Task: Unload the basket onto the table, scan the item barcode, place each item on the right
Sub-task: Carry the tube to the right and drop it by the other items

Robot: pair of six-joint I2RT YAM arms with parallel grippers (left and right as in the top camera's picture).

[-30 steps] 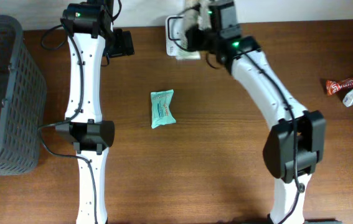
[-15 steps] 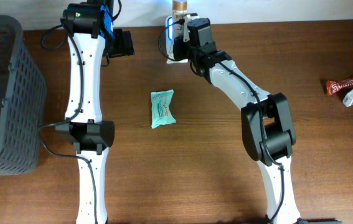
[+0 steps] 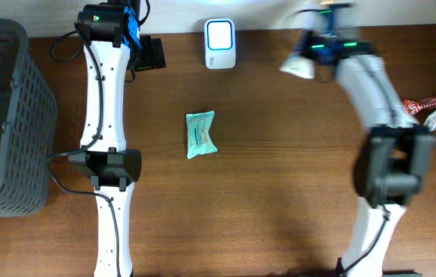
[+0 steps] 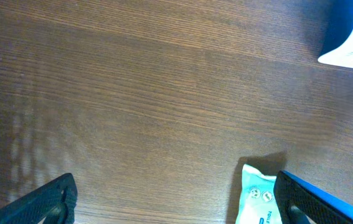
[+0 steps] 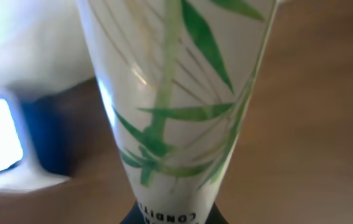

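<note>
Tube clamped in right end effector, right of scanner; left end effector wide apart.

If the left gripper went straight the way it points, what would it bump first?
Probably bare table: the open left gripper aims at wood. The teal packet lies close by one finger, though depth is unclear.

The tube is filling the right wrist view. It is showing a white body printed with green bamboo stalks and leaves, wide toward the top of the frame and narrowing to a lettered end at the bottom edge. From overhead it is appearing only as a blurred white shape, upper right of centre. The scanner, a white box, is glowing pale blue on its face and standing at the top centre, well apart from the tube on its right.
</note>
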